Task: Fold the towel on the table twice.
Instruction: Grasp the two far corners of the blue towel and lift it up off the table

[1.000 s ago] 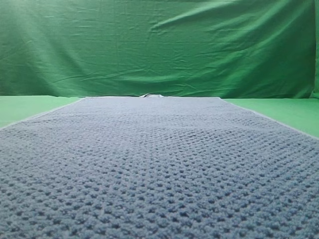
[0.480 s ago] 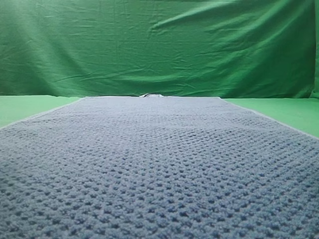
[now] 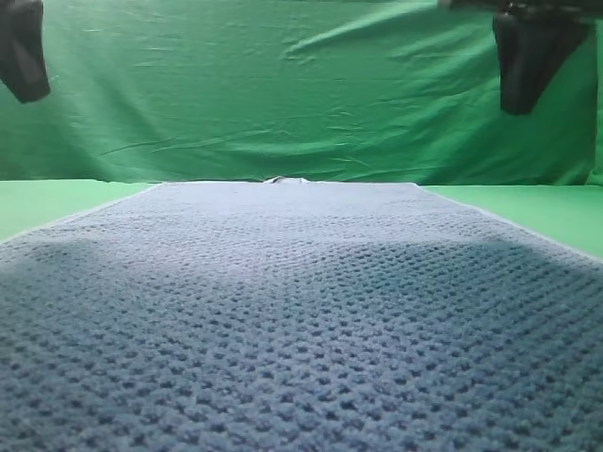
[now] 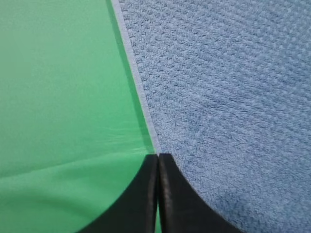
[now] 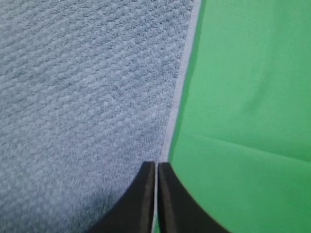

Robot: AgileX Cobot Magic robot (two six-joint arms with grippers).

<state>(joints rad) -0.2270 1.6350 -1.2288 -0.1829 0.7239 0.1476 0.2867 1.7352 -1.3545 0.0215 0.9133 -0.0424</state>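
Exterior high view: towel [image 3: 301, 311] is lying flat and unfolded on the desk [image 3: 42, 202], small white tag [image 3: 285, 180] showing at its far edge, wrinkled green backdrop [image 3: 283, 85] hanging behind. My left tool [image 3: 21, 56] and right tool [image 3: 528, 61] are hanging high above it, at the top corners, touching nothing. Left wrist view: my left tool [image 4: 158, 158] is clenched, jaws pressed together, holding nothing, tips sitting over the towel's pale left edging. Right wrist view: my right tool [image 5: 156, 166] is clenched too, empty, over the right edging.
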